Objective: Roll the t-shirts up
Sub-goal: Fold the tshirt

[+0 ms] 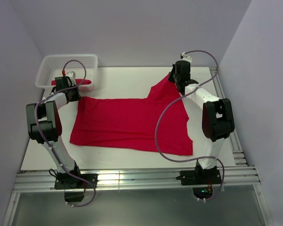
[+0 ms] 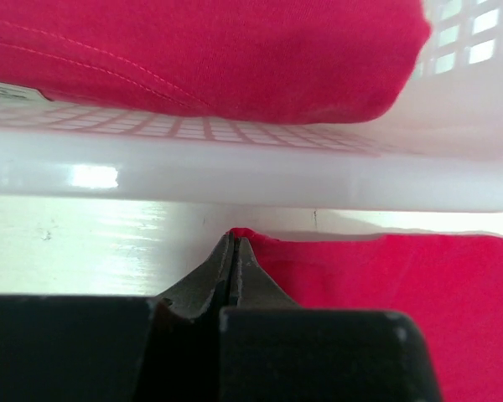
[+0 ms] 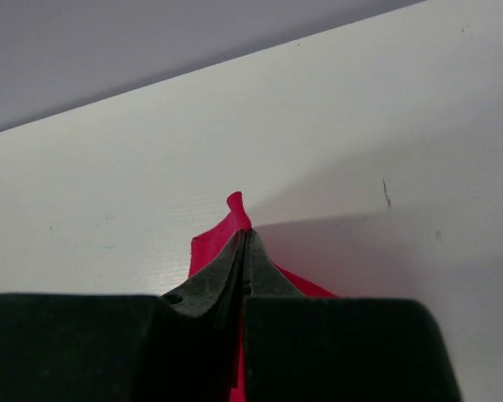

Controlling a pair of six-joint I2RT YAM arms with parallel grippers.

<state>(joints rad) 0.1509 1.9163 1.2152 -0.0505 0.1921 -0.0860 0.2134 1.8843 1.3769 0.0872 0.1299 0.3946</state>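
The spread t-shirt [image 1: 132, 125] lies flat mid-table [image 1: 122, 75]. I have both far corners pinched. The left gripper [image 2: 235, 244] looks clamped on the upper-left corner, just in front of the basket [image 2: 251, 176]. The right gripper [image 3: 245, 241] is closed on the raised upper-right corner, which I judge will keep that edge taut for rolling. The second t-shirt [image 2: 201, 59] sits in the basket.

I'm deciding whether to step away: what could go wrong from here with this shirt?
1. The left claw and right claw pinch only corner tips of the spread t-shirt; cloth may slip out.
2. The left claw sits right beside the basket holding the other t-shirt; pulling could knock it.
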